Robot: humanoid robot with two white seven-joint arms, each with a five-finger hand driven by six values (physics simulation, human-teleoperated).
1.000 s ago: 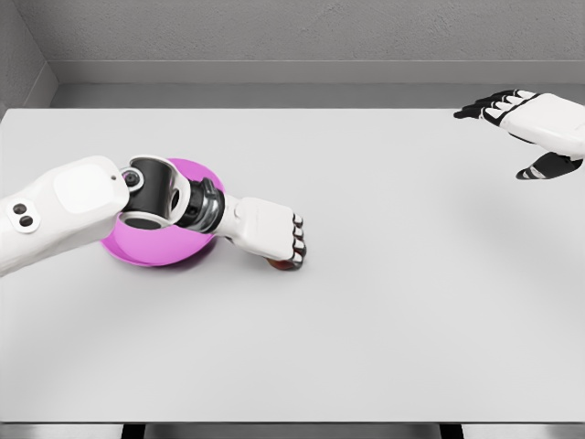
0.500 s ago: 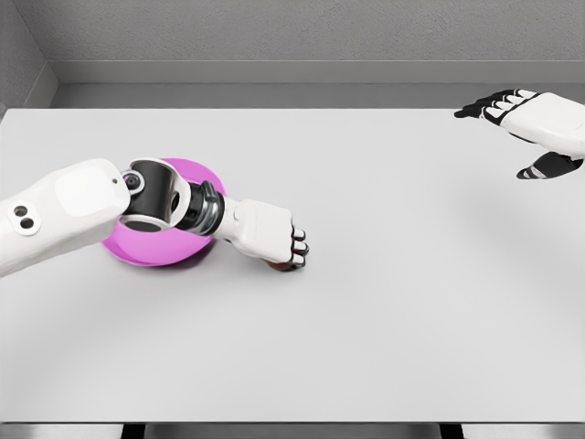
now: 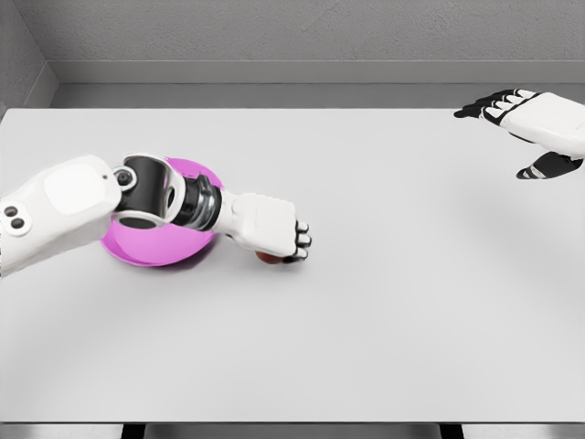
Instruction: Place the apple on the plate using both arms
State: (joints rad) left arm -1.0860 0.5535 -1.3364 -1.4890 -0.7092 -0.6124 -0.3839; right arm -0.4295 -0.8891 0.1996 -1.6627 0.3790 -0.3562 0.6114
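The step in hand is the grasp of the apple. The left hand lies over it with fingers curled down around it; only a dark red sliver shows under the palm, just right of the plate. The hand appears to be grasping the apple, though how firm the hold is cannot be told from the head view.

The plate is magenta and sits at 9 o'clock from the apple, near it. The left forearm and wrist cross above it and hide most of its surface.

By judgement, the next move calls for a lift clear of the table, then a short carry toward 9 o'clock and a release over the plate's middle. The arm's own wrist stands in the way; it must draw back so the hand can come over the plate.

The right hand hovers at the far right, at 2 o'clock, well apart, fingers spread and holding nothing.
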